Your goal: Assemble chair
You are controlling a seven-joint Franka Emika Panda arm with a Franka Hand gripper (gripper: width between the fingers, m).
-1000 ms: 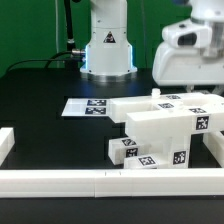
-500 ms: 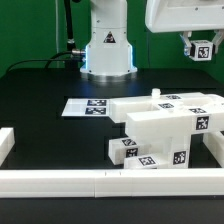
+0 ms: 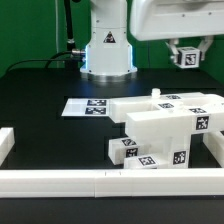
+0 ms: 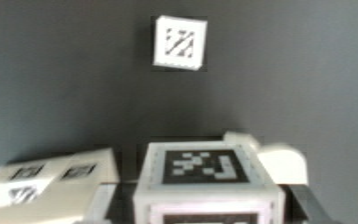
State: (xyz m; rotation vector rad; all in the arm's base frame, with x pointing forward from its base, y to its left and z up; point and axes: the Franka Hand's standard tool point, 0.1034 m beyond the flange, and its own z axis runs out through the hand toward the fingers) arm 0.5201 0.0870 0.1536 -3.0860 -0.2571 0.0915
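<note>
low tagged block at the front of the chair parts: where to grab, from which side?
Probably its end toward the exterior view's left, from above, jaws across the narrow width: that end of the low block sticks out clear, the rest lies tight against the taller chair parts. The gripper is full with a tagged piece, so free it first.

The black tabletop (image 3: 40, 95) lies open on the exterior view's left, bearing only the thin white marker board (image 3: 85, 106) (flat, flush). The white blocky tagged chair assembly (image 3: 165, 128) fills that view's right, a long low white border rail (image 3: 60, 178) walls the front, and overhead the gripper (image 3: 185, 55) clamps a small white tagged block (image 3: 186, 58).
</note>
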